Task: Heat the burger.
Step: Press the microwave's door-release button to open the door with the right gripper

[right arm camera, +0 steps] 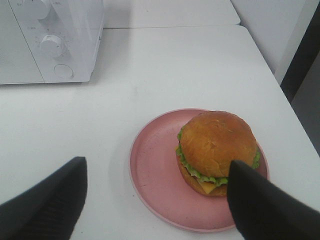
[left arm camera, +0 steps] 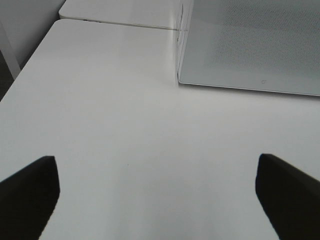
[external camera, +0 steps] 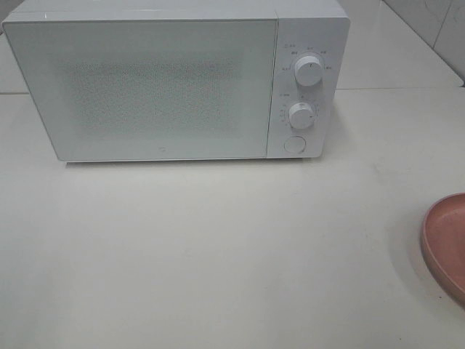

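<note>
The burger [right arm camera: 216,149], with a golden-brown bun, green lettuce and yellow cheese, stands on a pink plate [right arm camera: 155,175]. In the exterior high view only the plate's rim [external camera: 445,243] shows at the right edge, and the burger is out of frame. My right gripper [right arm camera: 155,197] is open just short of the plate, one fingertip [right arm camera: 260,200] overlapping the burger's near side in the picture. My left gripper [left arm camera: 157,192] is open over bare table, left of the microwave [left arm camera: 250,45]. Neither gripper appears in the exterior high view.
The white microwave [external camera: 145,80] stands at the back with its door shut, two knobs [external camera: 309,70] and a round button [external camera: 294,143] on its right panel. The table [external camera: 218,254] ends close to the plate's right side [right arm camera: 295,135].
</note>
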You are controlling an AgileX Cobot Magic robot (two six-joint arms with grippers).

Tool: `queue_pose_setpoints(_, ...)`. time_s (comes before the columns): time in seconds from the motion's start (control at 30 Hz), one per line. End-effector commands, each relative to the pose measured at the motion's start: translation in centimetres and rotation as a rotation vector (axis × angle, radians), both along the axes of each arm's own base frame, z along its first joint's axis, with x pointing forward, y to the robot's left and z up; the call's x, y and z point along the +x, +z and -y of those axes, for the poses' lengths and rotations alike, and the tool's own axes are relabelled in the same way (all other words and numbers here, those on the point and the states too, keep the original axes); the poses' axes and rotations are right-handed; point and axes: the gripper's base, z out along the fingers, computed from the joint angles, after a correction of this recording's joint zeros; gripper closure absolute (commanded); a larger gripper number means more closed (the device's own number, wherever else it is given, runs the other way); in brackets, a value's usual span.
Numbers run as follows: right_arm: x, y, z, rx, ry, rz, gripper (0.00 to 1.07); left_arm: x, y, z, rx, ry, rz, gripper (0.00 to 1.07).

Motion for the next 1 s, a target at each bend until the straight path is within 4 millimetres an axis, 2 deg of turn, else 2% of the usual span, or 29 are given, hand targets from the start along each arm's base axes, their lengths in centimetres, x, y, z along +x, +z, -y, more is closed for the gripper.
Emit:
queue_pose_setpoints(0.03, -0.3, 0.0, 0.0, 0.004, -0.008, 0.037, 0.32, -0.3, -0.1, 0.0, -0.001, -0.002, 0.029, 0.07)
queue_pose_setpoints(0.53, -0.2, 0.1, 0.0, 0.003, -0.008, 0.031, 0.32, -0.3, -0.1, 0.0, -0.001, -0.002, 0.029, 0.07)
queue_pose_setpoints(0.83, 1.5, 1.8, -0.1, 0.012, -0.014, -0.031, 0.32, -0.3, -0.1, 0.0, -0.001, -0.002, 0.029, 0.07)
queue_pose_setpoints(1.0, 2.6, 2.1, -0.1, 0.01, -0.013, -0.045, 0.32, -0.3, -0.1, 0.0, -0.001, -0.002, 0.029, 0.07)
